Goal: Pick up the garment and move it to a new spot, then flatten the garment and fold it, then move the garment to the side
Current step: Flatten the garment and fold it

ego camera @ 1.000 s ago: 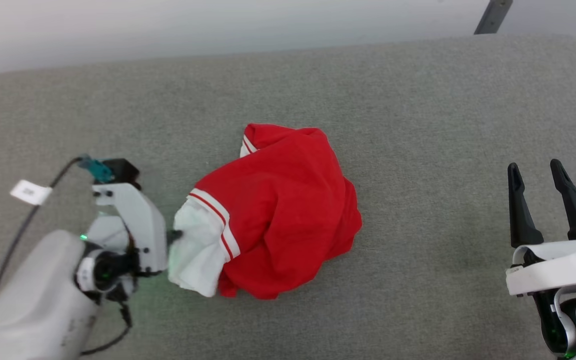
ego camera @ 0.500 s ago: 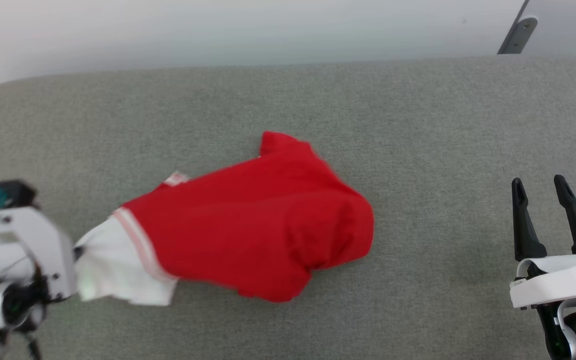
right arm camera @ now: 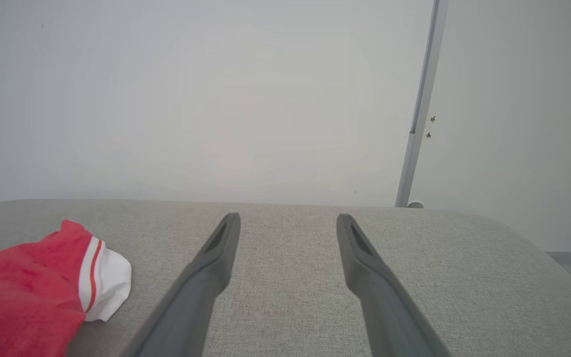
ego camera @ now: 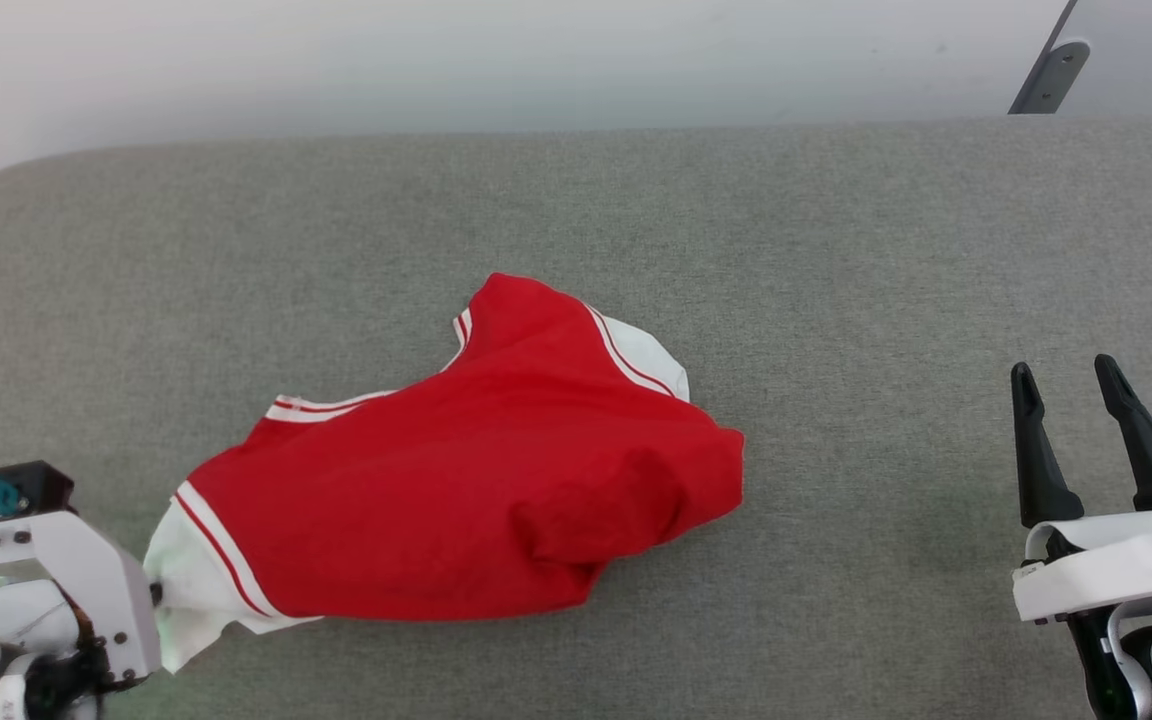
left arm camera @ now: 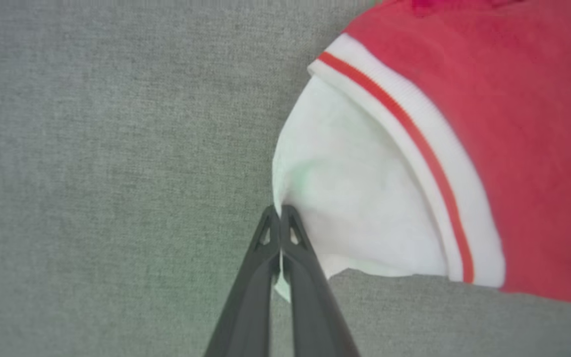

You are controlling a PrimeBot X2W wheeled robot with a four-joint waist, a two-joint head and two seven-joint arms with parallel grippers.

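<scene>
The garment (ego camera: 456,480), a red jersey with white sleeves and red-and-white striped trim, lies crumpled and stretched leftward across the grey padded surface (ego camera: 836,250). My left gripper (ego camera: 154,594) at the lower left is shut on the garment's white sleeve edge. In the left wrist view my left gripper (left arm camera: 280,213) pinches the white sleeve (left arm camera: 355,208) between closed fingers. My right gripper (ego camera: 1069,378) stands open at the lower right, well clear of the cloth. In the right wrist view my right gripper (right arm camera: 288,220) holds nothing, and the garment (right arm camera: 28,287) lies at the far left. Its chest lettering is hidden.
The grey surface ends at a pale wall (ego camera: 436,60) along the back. A metal post (ego camera: 1046,65) stands at the back right. Bare surface lies between the garment and my right gripper.
My left gripper has pulled the sleeve leftward and toward me, stretching the bunched garment out wide. A second white sleeve now shows at the garment's top. The head camera has shifted. The right gripper stayed put.
</scene>
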